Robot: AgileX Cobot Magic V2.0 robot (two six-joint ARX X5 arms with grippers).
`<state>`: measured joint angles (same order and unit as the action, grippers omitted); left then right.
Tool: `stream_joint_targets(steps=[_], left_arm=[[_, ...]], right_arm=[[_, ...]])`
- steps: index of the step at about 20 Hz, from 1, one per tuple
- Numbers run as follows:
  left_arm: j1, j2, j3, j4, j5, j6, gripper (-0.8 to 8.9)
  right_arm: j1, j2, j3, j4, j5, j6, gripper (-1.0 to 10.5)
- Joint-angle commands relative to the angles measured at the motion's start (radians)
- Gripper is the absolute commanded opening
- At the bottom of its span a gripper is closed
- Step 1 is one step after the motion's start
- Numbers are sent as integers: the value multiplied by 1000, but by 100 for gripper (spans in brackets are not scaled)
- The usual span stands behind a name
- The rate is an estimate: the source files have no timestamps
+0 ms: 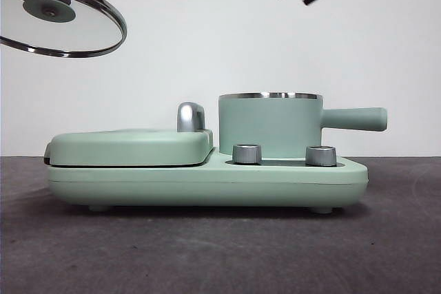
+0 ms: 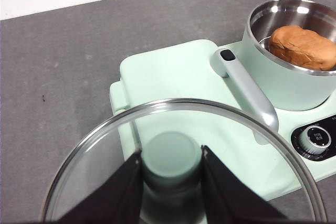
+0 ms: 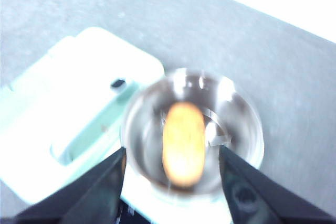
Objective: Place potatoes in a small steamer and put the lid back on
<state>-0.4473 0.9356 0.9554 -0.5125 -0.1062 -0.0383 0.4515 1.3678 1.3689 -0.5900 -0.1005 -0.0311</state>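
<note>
I've got the left gripper (image 2: 171,169) clamped on the lid's (image 2: 94,156) knob, held high left of the small steamer (image 1: 270,129). Potato (image 2: 303,46) sits inside it. Right gripper (image 3: 172,179) above the steamer, fingers apart, empty.

The round clear glass lid (image 2: 184,145) carries a shiny steel rim and a matt mint-green knob. The mint-green cylindrical steamer pot (image 1: 270,129) looks satin outside, polished steel inside. The orange-brown potato (image 2: 303,47) has wrinkled, matt skin.
</note>
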Motion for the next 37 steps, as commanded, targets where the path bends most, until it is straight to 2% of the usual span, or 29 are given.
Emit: stream_joint_targets(steps=[1,4,10,15,20,25,28,32,37], left_arm=[[-4,-1,16,27,-2,-4,9],[-5,-1,16,27,9,-5,9],[-5,1,16,35,94,-4,9],[-21,31,16,63,158,-4,9],[-68,104,16,176,163,-3,9],[-167,279,17,453,162,112,9],[-191,402,47,595,157,116,9],[-196,576,187,617,158,122,9],[-201,775,395,619,169,180,9]], right_arm=[[4,-119,-173,62,32,59,267],[0,-245,-360,71,68,47,267],[-45,-395,-550,66,113,41,267],[-125,-500,-600,48,113,42,268],[-194,-556,-600,20,98,37,268],[-214,-566,-600,14,71,22,268],[-214,-566,-600,13,71,15,268],[-214,-566,-600,13,71,15,268],[-214,-566,-600,13,71,12,268]])
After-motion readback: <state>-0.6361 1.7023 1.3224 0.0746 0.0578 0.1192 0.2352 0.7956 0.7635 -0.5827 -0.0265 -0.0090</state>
